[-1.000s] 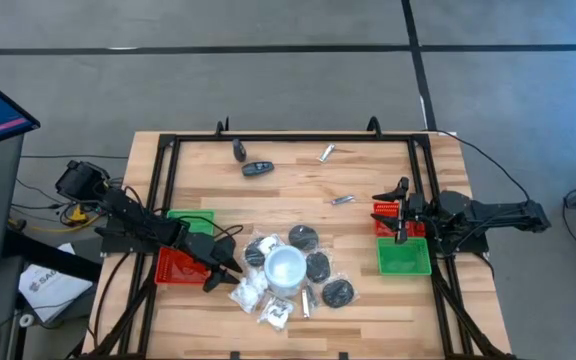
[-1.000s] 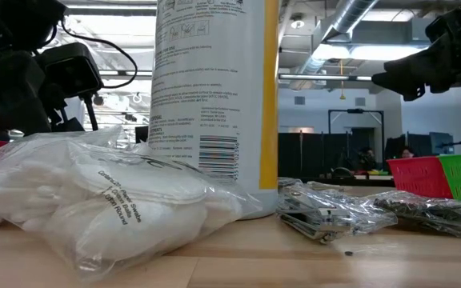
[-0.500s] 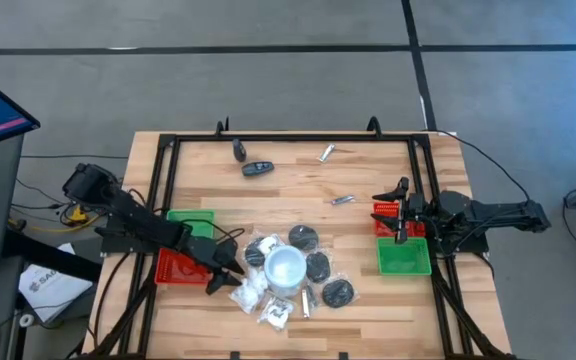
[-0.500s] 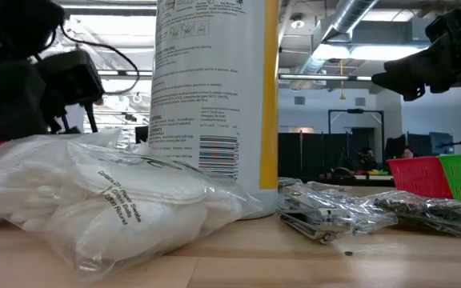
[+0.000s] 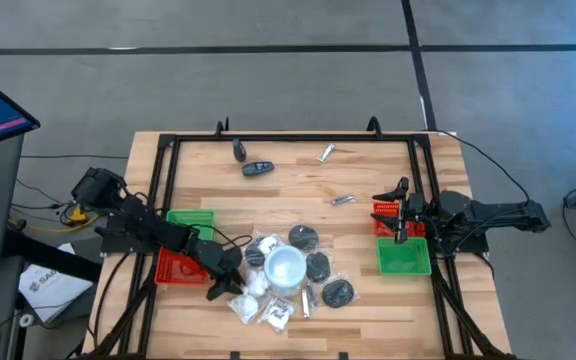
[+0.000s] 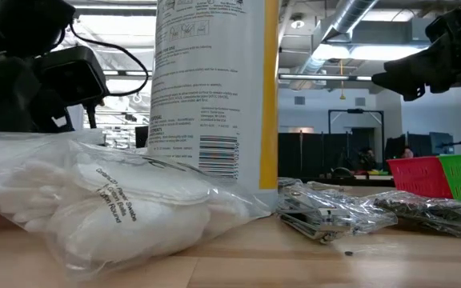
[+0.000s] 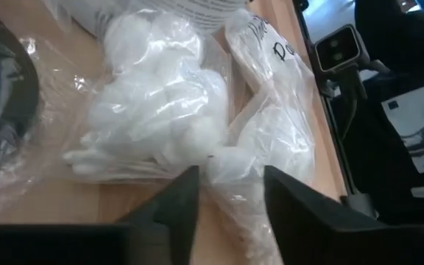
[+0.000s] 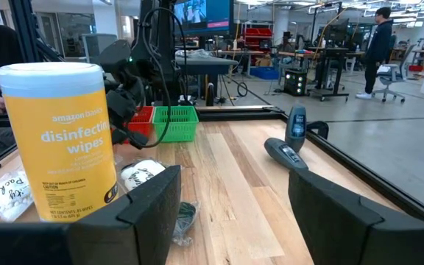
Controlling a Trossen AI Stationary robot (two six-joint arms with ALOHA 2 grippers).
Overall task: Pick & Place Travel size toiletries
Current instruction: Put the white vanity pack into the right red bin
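Note:
Travel size toiletries lie near the table's front middle: black discs in clear wrappers [image 5: 318,265], clear packets of white pieces [image 5: 251,290], with silvery sticks [image 5: 342,199] and dark oblong pieces [image 5: 258,168] farther back. My left gripper [image 7: 230,184] is low over the table at the left side of the pile, its fingers closed in on a packet of white pieces [image 7: 256,140]. My right gripper [image 8: 230,213] hangs open over the red tray at the right [image 5: 383,218], touching nothing. My left gripper has the narrow end of the clear packet [image 7: 230,165] between its two fingers [image 7: 186,195], and the wrapper fills the gap. The fingers come slanting down from the table's left side. The packet's bulk [image 6: 110,200] lies on the table.
A tall wipes canister [image 5: 286,268] stands in the middle of the pile, right behind the packet. Red [image 5: 173,262] and green [image 5: 190,218] trays sit beside the left arm, and a green tray [image 5: 403,257] by the right arm. A black frame [image 5: 298,138] rims the table.
My left gripper has gone toward the table's front edge and slightly down, up to the white packets. In the low view the packet's left end has been pushed and its wrapper has risen there.

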